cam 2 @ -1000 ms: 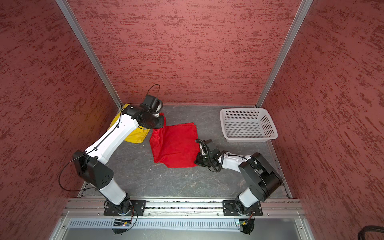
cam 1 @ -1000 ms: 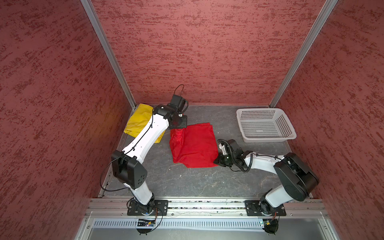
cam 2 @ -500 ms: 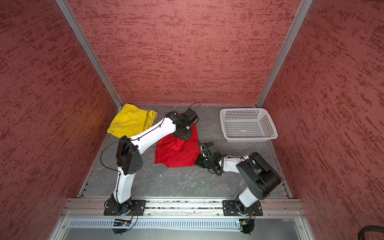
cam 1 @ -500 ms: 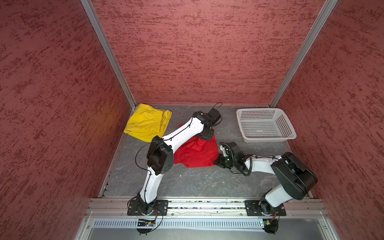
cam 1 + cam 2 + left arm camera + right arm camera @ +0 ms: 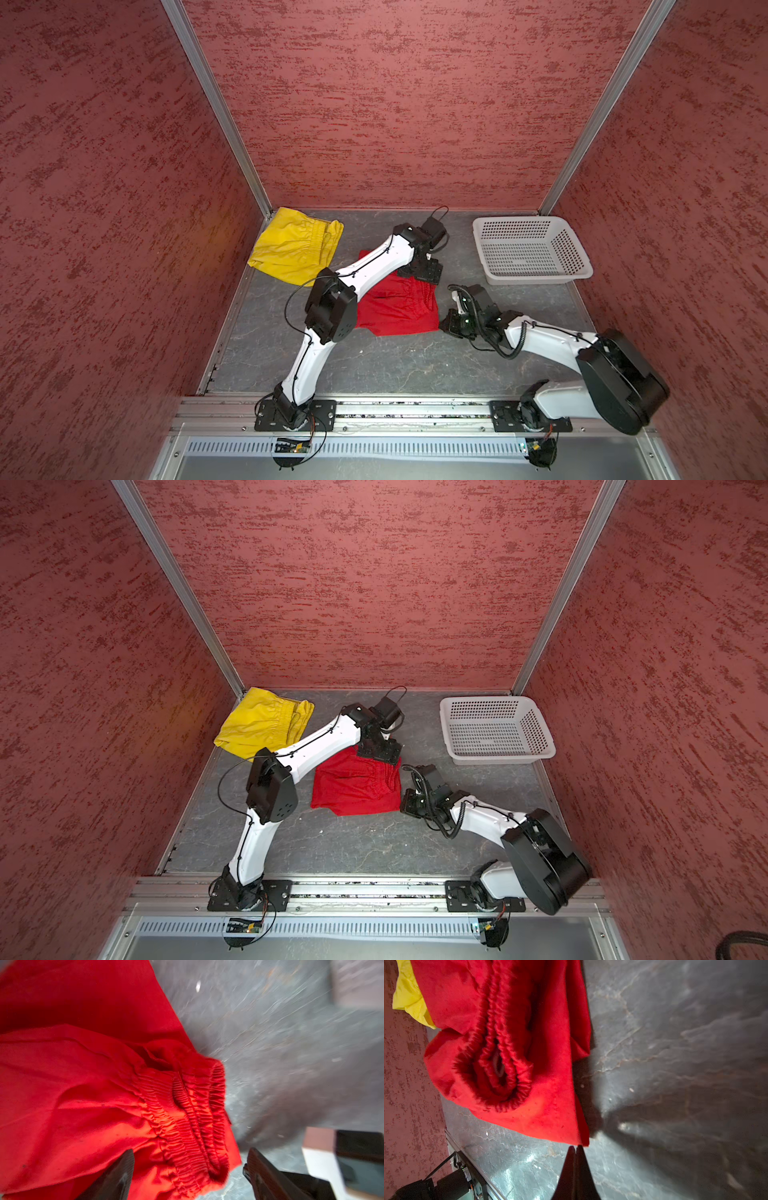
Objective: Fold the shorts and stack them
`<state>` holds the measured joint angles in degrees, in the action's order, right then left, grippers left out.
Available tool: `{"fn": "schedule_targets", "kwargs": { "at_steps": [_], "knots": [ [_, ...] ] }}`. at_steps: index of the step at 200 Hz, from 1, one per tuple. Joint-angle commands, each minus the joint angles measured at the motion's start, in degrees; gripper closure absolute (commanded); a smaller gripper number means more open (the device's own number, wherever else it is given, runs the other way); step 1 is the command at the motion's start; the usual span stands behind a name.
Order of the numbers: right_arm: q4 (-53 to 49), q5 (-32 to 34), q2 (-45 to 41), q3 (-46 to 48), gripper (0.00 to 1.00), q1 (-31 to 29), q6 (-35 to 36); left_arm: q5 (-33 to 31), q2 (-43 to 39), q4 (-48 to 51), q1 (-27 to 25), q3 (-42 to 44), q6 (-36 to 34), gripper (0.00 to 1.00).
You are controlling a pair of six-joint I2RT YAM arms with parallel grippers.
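Observation:
The red shorts [image 5: 395, 309] [image 5: 353, 787] lie folded on the grey floor, their gathered waistband [image 5: 187, 1109] doubled over on top. My left gripper [image 5: 419, 272] [image 5: 190, 1167] hovers over the far right end of the red shorts. It is open, and the waistband lies loose between its fingers [image 5: 120, 1174]. My right gripper [image 5: 444, 326] [image 5: 575, 1148] is shut low by the floor; its tips meet the near right corner of the red shorts [image 5: 550, 1118], and no cloth shows between them. The yellow shorts [image 5: 295, 249] [image 5: 262, 725] lie apart in the back left corner.
A white perforated basket [image 5: 528, 276] [image 5: 494, 758] stands at the back right, near the wall. My left forearm covers the back left part of the red shorts. Red textured walls close in three sides, and a metal rail runs along the front.
My left gripper carried the red shorts' left side across to the right, folding the cloth in half, then opened and let go. My right gripper stayed at the near right corner.

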<state>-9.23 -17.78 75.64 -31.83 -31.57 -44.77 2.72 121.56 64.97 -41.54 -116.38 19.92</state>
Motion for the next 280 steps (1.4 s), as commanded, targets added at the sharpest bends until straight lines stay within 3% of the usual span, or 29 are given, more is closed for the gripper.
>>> {"fn": "schedule_targets", "kwargs": {
  "at_steps": [1, 17, 35, 47, 57, 69, 84, 97, 140, 166, 214, 280],
  "knots": [
    [-11.81, 5.99, -4.78, -6.21, 1.0, 1.14, 2.84, 4.11, -11.03, -5.78, 4.09, 5.77, 1.81, 0.14],
    [-14.27, 6.65, -5.09, -11.63, 1.0, 1.16, 4.29, 3.62, -17.77, -9.4, 7.49, 13.61, 2.09, 0.23],
    [-13.47, 3.37, -0.72, -18.34, 1.0, 1.07, 5.67, 3.98, -23.81, -12.89, 12.79, 24.15, 3.21, 0.45],
    [-11.33, 0.26, 3.66, -22.02, 1.0, 0.99, 6.18, 6.86, -26.81, -15.23, 16.95, 30.86, 4.67, 0.48],
    [-9.84, -1.76, 7.39, -25.08, 0.99, 0.93, 6.34, 9.69, -29.08, -17.72, 20.22, 36.6, 5.83, 0.47],
    [-7.1, -3.85, 12.86, -28.06, 0.98, 0.9, 6.22, 12.49, -31.54, -21.4, 23.1, 42.86, 6.52, 0.39],
    [-3.93, -5.21, 17.92, -30.94, 0.98, 1.0, 6.14, 15.13, -33.39, -26.07, 25.4, 49.06, 6.76, 0.29],
    [-2.29, -5.32, 21.9, -32.6, 0.99, 1.46, 6.08, 16.8, -33.74, -29.15, 26.46, 52.76, 7.06, 0.27],
    [8.23, -7.1, 30.76, -28.69, 1.0, 4.97, 1.42, 18.65, -31.26, -34.85, 28.3, 58.66, 7.49, 0.24],
    [8.48, -5.86, 35.14, -27.78, 1.0, 5.73, 1.87, 19.06, -29.83, -36.79, 28.97, 60.43, 7.47, 0.22],
    [10.0, -7.32, 36.79, -27.65, 1.0, 6.7, 2.6, 19.0, -28.8, -38.9, 29.06, 62.04, 7.67, 0.21],
    [10.29, -8.39, 30.81, -26.23, 0.97, 6.79, 4.35, 19.95, -26.38, -47.04, 28.41, 65.59, 10.39, 0.17]
  ]
}}
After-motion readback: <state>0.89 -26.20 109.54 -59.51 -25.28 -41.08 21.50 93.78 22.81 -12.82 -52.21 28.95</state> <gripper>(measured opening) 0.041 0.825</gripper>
